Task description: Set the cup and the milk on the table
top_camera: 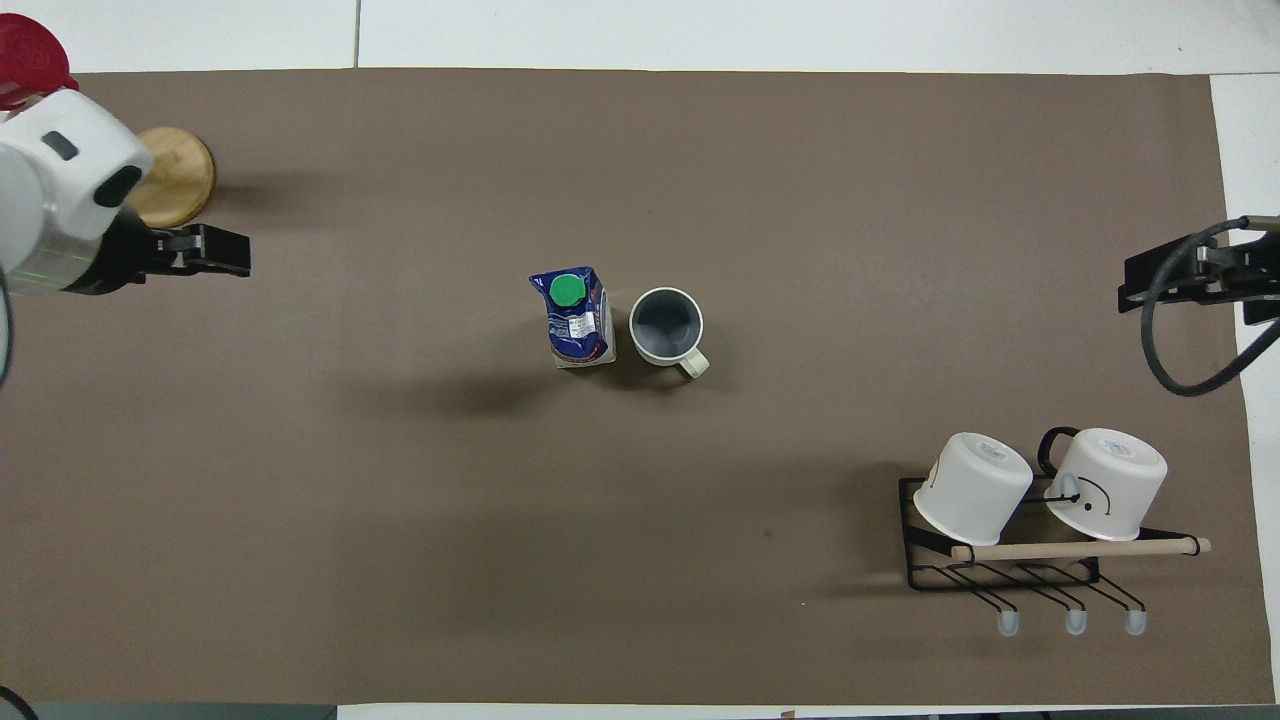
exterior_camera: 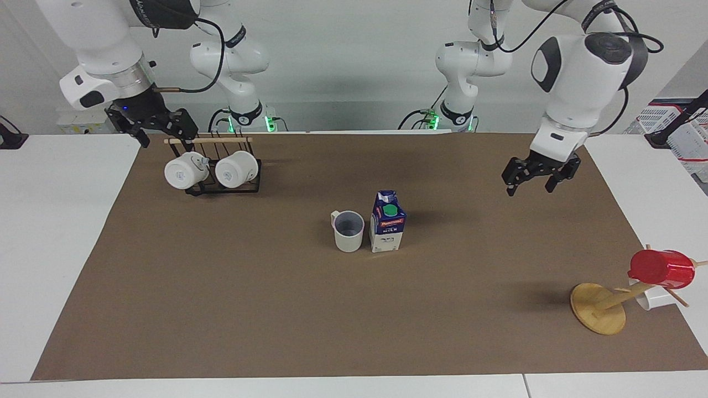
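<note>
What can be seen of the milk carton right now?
The milk is a small gable-top carton, dark blue above and white below, with a round green cap on the slanted top and a red logo under it. It looks like coated card. It stands upright on the brown mat near the middle, right beside the cup, on the side toward the left arm's end of the table; contact between them cannot be told. It is a little taller than the cup. No tool touches it.

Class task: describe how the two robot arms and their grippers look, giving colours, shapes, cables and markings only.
Both arms are glossy white, rounded segments with dark grey joint caps and black cables looped alongside. The left gripper and right gripper are black, each on a white wrist block. Green lights glow at both bases.
</note>
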Controlling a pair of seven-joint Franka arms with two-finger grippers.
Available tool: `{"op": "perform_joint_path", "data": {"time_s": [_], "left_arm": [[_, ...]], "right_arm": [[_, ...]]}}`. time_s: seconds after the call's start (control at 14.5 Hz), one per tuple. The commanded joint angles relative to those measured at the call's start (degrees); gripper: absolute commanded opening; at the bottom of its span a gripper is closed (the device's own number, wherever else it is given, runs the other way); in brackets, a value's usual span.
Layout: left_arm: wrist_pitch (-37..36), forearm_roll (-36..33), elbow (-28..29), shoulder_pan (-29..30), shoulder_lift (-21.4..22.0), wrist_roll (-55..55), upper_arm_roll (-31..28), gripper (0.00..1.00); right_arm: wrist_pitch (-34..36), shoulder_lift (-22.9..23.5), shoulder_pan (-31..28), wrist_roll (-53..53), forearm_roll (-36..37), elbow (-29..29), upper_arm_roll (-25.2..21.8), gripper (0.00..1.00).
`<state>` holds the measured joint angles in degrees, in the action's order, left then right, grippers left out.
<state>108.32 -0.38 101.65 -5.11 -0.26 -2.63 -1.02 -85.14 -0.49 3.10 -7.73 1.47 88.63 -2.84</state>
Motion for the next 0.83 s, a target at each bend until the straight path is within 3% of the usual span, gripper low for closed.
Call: {"op": "perform_joint_path", "data": {"time_s": [0.0,0.41,0.76], "left_arm": [[-4.7,1.5,-3.1,3.6,1.1,6.0,0.4,1.0],[-12.0,2.8,-10.8,5.6,-0.4,8.3,0.4,1.0],[-15.3,2.3,-11.2,5.3,0.0,7.6,0.6,1.0]], "right_arm": [[0.0,-1.1,-0.1,-0.9,-0.7,1.1,0.4,1.0],[-0.1,-0.7,0.2,-0.5,-0.4,0.0,0.7,1.0],[-0.2,-1.0,0.5,-0.8,-0.5,0.6,0.8,1.0]]}}
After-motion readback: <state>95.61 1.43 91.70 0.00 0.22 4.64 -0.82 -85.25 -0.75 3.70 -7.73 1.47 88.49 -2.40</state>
